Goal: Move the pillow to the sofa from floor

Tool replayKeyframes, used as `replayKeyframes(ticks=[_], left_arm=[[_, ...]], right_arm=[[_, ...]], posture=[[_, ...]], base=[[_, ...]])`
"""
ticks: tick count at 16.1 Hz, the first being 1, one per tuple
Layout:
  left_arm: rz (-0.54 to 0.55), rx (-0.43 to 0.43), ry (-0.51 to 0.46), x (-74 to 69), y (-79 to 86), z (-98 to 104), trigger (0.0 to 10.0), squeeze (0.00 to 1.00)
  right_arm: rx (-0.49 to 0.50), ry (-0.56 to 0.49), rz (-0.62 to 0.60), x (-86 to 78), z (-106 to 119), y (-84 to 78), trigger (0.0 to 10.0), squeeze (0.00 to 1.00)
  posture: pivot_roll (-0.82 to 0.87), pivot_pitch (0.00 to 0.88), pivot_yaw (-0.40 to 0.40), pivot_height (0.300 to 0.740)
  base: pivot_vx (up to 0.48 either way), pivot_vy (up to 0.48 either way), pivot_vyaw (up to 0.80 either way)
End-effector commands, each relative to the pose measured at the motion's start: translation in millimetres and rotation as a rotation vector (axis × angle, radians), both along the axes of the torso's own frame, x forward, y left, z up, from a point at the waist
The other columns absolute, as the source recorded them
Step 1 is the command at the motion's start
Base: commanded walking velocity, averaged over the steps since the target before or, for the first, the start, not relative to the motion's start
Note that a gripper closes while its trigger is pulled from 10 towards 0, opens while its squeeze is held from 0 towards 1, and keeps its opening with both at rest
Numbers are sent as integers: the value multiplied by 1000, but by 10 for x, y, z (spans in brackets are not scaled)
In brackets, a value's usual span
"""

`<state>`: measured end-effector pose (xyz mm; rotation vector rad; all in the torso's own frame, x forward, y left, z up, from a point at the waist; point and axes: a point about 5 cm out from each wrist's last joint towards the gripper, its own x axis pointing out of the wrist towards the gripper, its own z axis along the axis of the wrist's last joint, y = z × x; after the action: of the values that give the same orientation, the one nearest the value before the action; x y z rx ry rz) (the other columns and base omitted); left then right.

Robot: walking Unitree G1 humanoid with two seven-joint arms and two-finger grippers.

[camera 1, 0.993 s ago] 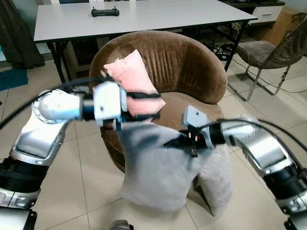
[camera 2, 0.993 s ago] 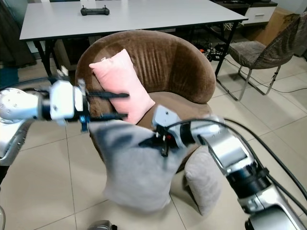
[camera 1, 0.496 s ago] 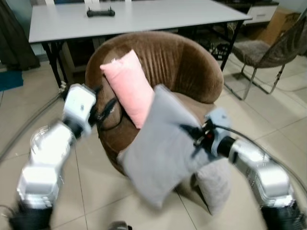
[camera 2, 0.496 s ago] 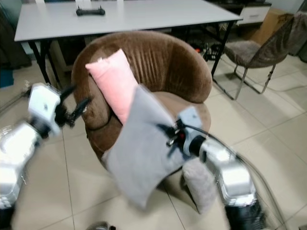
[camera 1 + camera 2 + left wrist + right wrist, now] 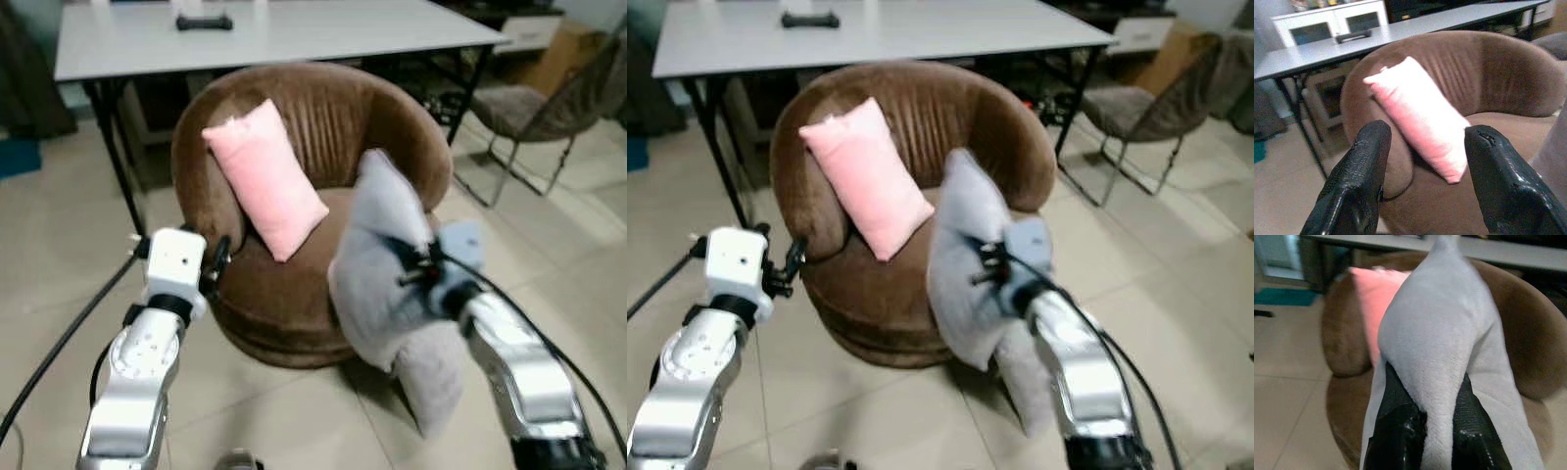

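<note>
Both arms are silver metal, kinda rounded shells with a darker ring where the segments join. Left arm (image 5: 137,372) ends in a boxy white wrist block with a couple of small dark dots on its face, and thick black cables loop off it toward the floor. Right arm (image 5: 519,367) has a black cable running along it and a pale blue-grey wrist housing. The left pincer (image 5: 1422,183) has fat black fingers with a pebbly, grippy texture; the right pincer (image 5: 1432,423) looks the same, black and matte.
</note>
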<state>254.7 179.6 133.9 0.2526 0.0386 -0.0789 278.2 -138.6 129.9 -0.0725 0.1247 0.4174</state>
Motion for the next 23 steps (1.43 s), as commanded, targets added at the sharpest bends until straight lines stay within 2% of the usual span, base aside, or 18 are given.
replayKeyframes(ticks=[1,6,8,11,13,15,18,23], left_arm=[[15,12,-24,-8,6,72,10000,322],[30,44,-19,-44,61,90,10000,322],[57,-4,-14,-64,87,82,10000,306],[-3,-21,-92,-64,1,213,10000,322],[-9,7,-61,-74,14,166,10000,337],[35,-4,-60,-75,77,157,10000,353],[32,-13,-65,-58,110,184,10000,361],[7,-6,-59,-66,102,167,10000,361]], right_arm=[[8,-91,5,47,178,-19,10000,0],[16,-121,49,72,234,48,10000,0],[65,-113,39,68,248,71,10000,0],[36,-107,15,90,236,43,10000,0],[45,-121,-8,94,253,33,10000,0],[57,-110,-30,87,243,19,10000,0],[22,-116,4,53,225,43,10000,0],[21,-105,32,36,211,82,10000,0]], posture=[[50,0,-53,740],[60,0,-63,740],[60,0,-64,740],[66,0,-63,740],[65,0,-61,740],[61,0,-57,740],[61,0,-51,740],[65,0,-54,740]], base=[[0,-334,794],[0,-333,778],[0,0,0],[0,0,0],[0,0,0],[0,0,0],[346,0,0],[409,0,144]])
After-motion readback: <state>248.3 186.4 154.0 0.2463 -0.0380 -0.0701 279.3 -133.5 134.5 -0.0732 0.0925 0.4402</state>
